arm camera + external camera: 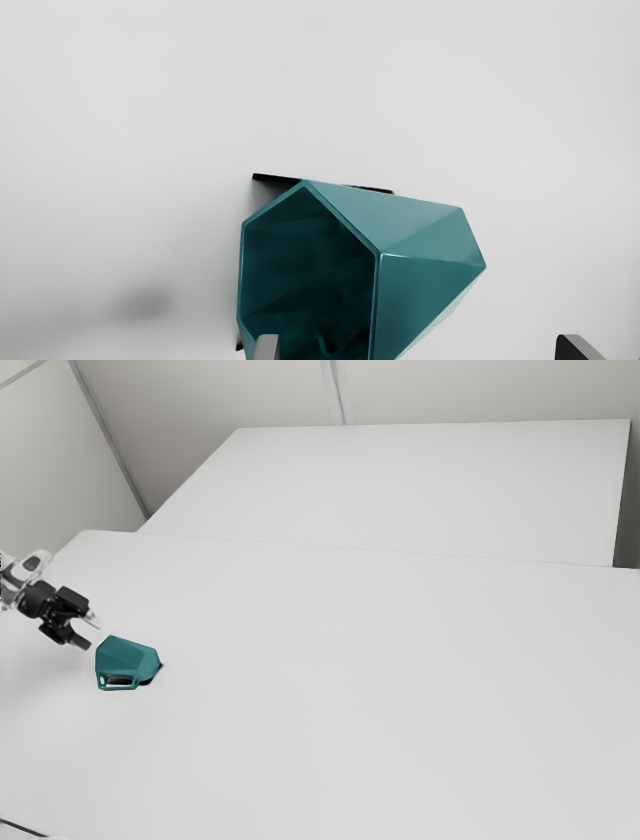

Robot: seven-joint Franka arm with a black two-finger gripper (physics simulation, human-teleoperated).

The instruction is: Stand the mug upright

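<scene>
- The mug [128,658] lies on its side on the table [380,690], tipped over rather than upright.
- The mug's mouth [307,265] faces the exterior view's left, and its narrower base [470,237] points to the exterior view's right.
- The mug's handle [118,682] is on the side nearest the exterior camera.
- The gripper [90,634] is just beside the mug, off its mouth end, on the mug's upper left in the exterior view.
- The jaws stand spread wide, with nothing pinched between them.
- In the wrist view, one fingertip [267,347] overlaps the mug's mouth, and the other [572,347] is out past its base, with table behind it. I can't tell whether either touches the mug.
- The arm [28,572] comes in beyond the gripper, farther from the mug, at the exterior view's left edge.
- A black strip [275,177] runs along one side of the mug; whether it is shadow I can't tell.
- A soft, dark smudge of shadow [145,302] falls on the table, apart from the mug, off its mouth end.
</scene>
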